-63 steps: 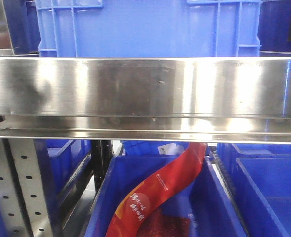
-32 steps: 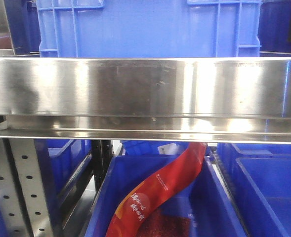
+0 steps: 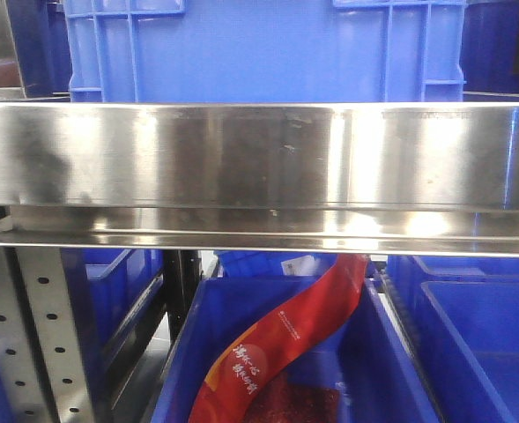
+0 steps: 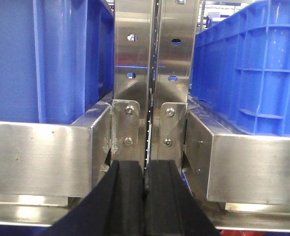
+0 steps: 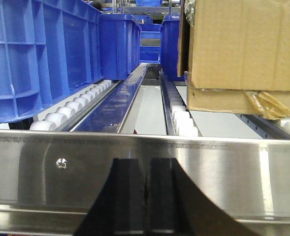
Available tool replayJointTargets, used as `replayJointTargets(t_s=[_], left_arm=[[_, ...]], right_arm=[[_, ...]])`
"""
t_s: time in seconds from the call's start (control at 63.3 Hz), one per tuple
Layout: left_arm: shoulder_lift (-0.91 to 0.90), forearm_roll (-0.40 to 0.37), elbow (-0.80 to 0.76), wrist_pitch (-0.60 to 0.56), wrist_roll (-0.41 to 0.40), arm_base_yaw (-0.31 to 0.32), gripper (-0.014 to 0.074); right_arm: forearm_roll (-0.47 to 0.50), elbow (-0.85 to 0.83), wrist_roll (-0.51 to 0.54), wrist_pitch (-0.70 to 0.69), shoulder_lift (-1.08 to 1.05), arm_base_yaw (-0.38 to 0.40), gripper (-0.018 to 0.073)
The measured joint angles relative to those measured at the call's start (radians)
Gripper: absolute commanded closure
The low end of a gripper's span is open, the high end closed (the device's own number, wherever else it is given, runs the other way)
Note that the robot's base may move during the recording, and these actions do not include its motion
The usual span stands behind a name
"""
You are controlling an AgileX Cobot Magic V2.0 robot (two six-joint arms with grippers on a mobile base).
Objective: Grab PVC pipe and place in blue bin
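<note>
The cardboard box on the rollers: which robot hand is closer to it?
Right. The right gripper, shut, faces the cardboard box sitting up to its right. The left gripper only sees blue bins and steel posts.

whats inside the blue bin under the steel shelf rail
A long red printed packet curves up out of the blue bin, over something dark red at the bottom. The back shows below the steel rail; no PVC pipe visible.

A brushed steel shelf rail (image 3: 259,159), glazed with reflected light, is spanned across a warehouse rack. Perforated steel uprights (image 4: 154,54) are bolted between blue plastic crates (image 4: 41,59), while white roller tracks (image 5: 80,105) are flanked by blue bins and a cardboard box (image 5: 243,49).
</note>
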State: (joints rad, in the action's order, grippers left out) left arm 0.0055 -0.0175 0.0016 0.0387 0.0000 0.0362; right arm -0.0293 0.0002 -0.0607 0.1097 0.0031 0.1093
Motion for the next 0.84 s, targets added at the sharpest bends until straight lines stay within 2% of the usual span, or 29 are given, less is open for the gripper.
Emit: replayJointTargets(t_s=[0.838], left_arm=[[0.000,0.004,0.000,-0.002,0.000,0.000,0.0708]], right_arm=[[0.000,0.000,0.000,0.000,0.000,0.000,0.0728]])
